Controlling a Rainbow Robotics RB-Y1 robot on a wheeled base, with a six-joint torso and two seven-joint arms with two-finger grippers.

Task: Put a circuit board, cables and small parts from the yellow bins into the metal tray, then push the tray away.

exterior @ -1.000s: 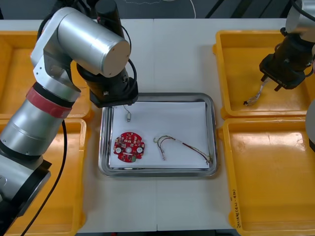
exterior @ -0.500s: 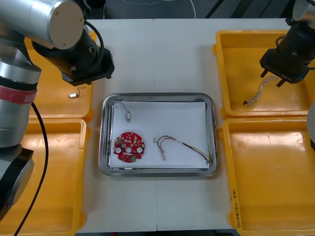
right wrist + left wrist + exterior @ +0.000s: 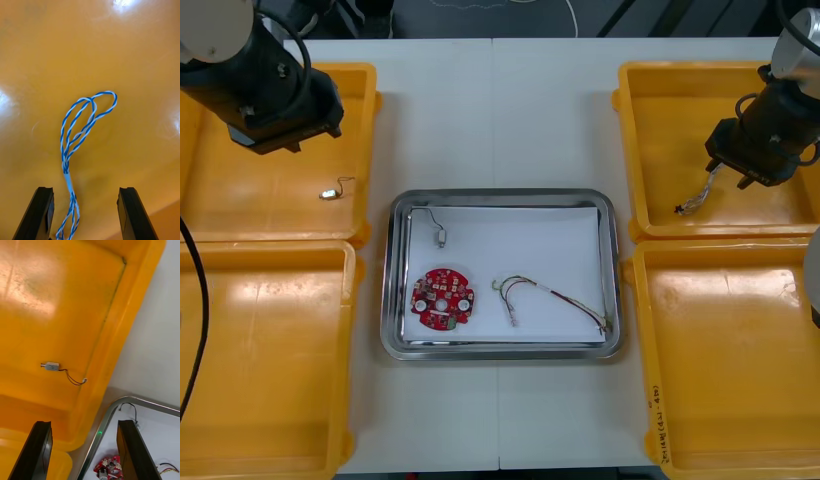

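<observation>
Your right claw (image 3: 87, 213) hangs over the far bin on the right (image 3: 680, 110). Its black fingers are spread wide and have hold of nothing. The twisted blue and white cable (image 3: 84, 127) lies on the glossy plastic floor of that bin, doubled into slim loops. Its tail runs down between the two fingers and touches neither.

Your left claw (image 3: 86, 450) is over the far bin on the left (image 3: 260, 200), also wide open and empty. On that bin's smooth floor lies a small metal part (image 3: 50, 366), a short silvery block with a thin dark lead curling off one end.

The metal tray (image 3: 500, 195) sits in the middle of the pale surface (image 3: 500, 110), between the bins. It is a shallow rectangle with rounded corners, a shiny rim and a flat white inside.

The circuit board (image 3: 443, 298) lies flat in the tray's near left part. It is a round red disc with a hole at its centre and small pale fittings dotted over it. Beside it, toward the right, the thin red and yellow cable (image 3: 550, 295) bends in a loose arc and trails toward the tray's right rim. Another small metal part (image 3: 440, 237) with a dark wire lies near the tray's far left corner.

The two near bins (image 3: 260, 360) show only bare, shiny floors.
</observation>
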